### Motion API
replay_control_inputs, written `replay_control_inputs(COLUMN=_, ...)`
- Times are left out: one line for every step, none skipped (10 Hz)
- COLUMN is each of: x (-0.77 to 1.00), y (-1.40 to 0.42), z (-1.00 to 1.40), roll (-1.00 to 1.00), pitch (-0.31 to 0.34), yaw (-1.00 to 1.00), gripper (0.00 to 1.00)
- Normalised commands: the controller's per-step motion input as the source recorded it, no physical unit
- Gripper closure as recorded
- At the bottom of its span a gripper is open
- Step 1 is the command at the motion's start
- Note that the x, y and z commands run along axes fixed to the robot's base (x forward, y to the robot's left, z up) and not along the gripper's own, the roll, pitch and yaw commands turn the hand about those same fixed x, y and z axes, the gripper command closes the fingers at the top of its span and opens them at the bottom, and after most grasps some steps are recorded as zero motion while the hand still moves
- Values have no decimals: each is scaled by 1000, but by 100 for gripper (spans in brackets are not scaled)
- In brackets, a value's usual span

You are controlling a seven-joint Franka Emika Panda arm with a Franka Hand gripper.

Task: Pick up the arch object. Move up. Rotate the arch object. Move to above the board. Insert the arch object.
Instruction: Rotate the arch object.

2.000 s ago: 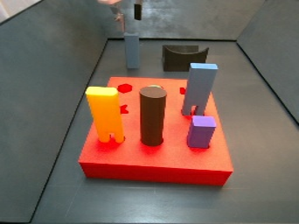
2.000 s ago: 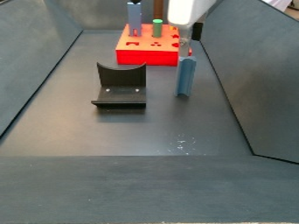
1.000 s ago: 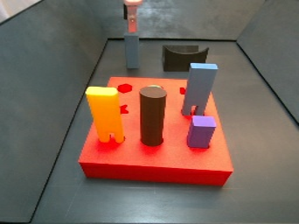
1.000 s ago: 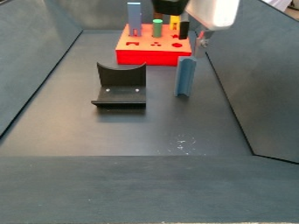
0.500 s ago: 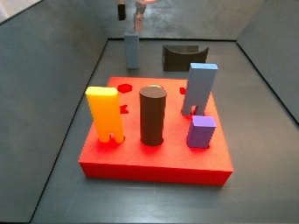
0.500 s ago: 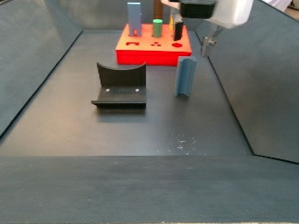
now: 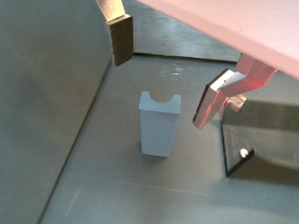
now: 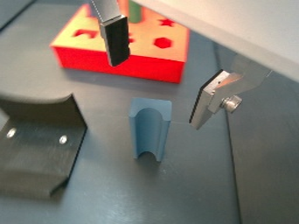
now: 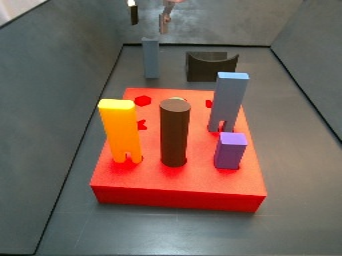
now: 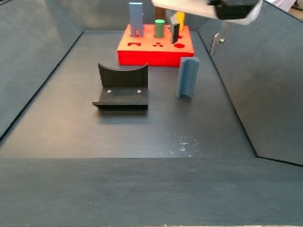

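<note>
The arch object (image 7: 156, 127) is a blue-grey block standing upright on the dark floor, with a semicircular notch in its top end. It also shows in a wrist view (image 8: 149, 131) and in both side views (image 9: 152, 58) (image 10: 187, 78). My gripper (image 7: 167, 74) hangs above it, open and empty, with one finger on each side and well clear of the block; it also shows in the other views (image 8: 162, 72) (image 9: 147, 12) (image 10: 197, 37). The red board (image 9: 174, 190) lies beside the block and shows in two more views (image 10: 148, 57) (image 8: 117, 59).
The dark fixture (image 10: 120, 87) (image 9: 207, 65) stands on the floor near the block (image 8: 35, 144) (image 7: 263, 149). A yellow peg (image 9: 119, 130), a dark cylinder (image 9: 175, 130), a blue peg (image 9: 230, 100) and a purple peg (image 9: 230, 150) stand in the board. Grey walls enclose the floor.
The gripper's fingers have stayed open above the arch block, and the gripper has turned in place. The block and the board have not moved.
</note>
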Motion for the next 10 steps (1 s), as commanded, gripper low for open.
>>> replay_control_inputs(x=39, y=0, z=-37, roll=-1, pitch=13, yaw=1000, gripper=0)
replay_control_inputs(x=39, y=0, z=-37, roll=-1, pitch=14, yaw=1000, gripper=0)
replay_control_inputs(x=39, y=0, z=-37, roll=-1, pitch=16, yaw=1000, gripper=0)
replay_control_inputs(x=39, y=0, z=-37, roll=-1, pitch=19, yaw=1000, gripper=0)
replay_control_inputs(x=40, y=0, z=-36, roll=-1, pitch=22, yaw=1000, gripper=0)
replay_control_inputs(x=40, y=-1, z=-36, roll=-1, pitch=27, yaw=1000, gripper=0)
replay_control_inputs(x=40, y=-1, z=-36, roll=-1, pitch=32, yaw=870, gripper=0)
replay_control_inputs(x=40, y=-1, z=-35, roll=-1, pitch=31, yaw=625, gripper=0)
replay_control_inputs(x=40, y=-1, z=-35, roll=-1, pitch=31, yaw=417, gripper=0)
replay_control_inputs(x=41, y=0, z=-34, roll=-1, pitch=31, yaw=274, gripper=0)
